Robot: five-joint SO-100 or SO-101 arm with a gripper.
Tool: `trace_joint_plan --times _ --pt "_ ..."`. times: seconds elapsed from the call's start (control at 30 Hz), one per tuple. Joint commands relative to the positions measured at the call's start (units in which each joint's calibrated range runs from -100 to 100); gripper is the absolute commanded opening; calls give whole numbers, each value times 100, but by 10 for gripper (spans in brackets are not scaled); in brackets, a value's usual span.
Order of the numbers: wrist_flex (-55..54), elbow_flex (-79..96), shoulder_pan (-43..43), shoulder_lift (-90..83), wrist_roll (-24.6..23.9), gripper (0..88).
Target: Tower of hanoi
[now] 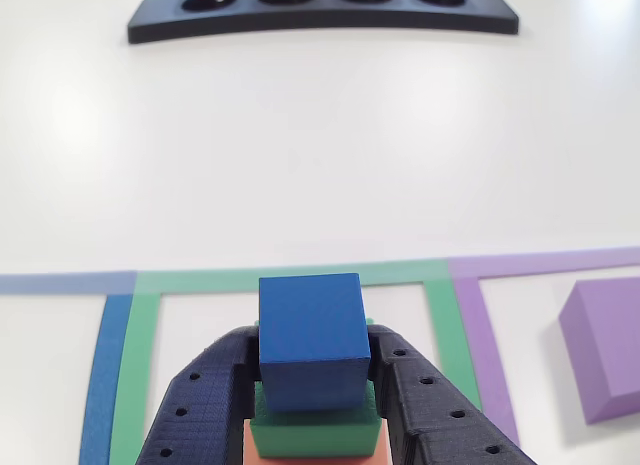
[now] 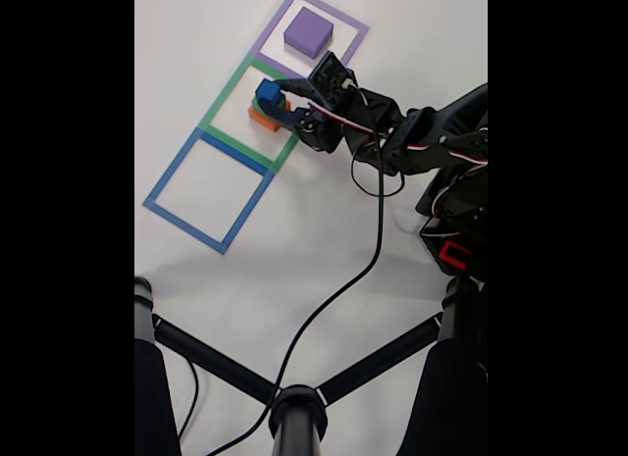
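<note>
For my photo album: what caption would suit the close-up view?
Claw around a blue cube stacked on green and orange blocks, purple block nearby.

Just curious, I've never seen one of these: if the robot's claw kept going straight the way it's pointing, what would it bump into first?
The blue cube, already between the gripper's jaws atop the green block. Beyond it lie bare white table and then, probably, the dark holed bar at the far edge, though depth is hard to judge.

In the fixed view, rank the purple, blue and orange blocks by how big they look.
1. purple block, clearly largest.
2-3. blue block and orange block: unsure, since the orange one is mostly hidden under the stack.
</note>
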Motion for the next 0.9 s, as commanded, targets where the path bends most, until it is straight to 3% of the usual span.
trace_joint_plan --times 0.0,0.87 --pt "-233 -160 -14 21 59 22" --pt "-549 -269 63 125 59 190"
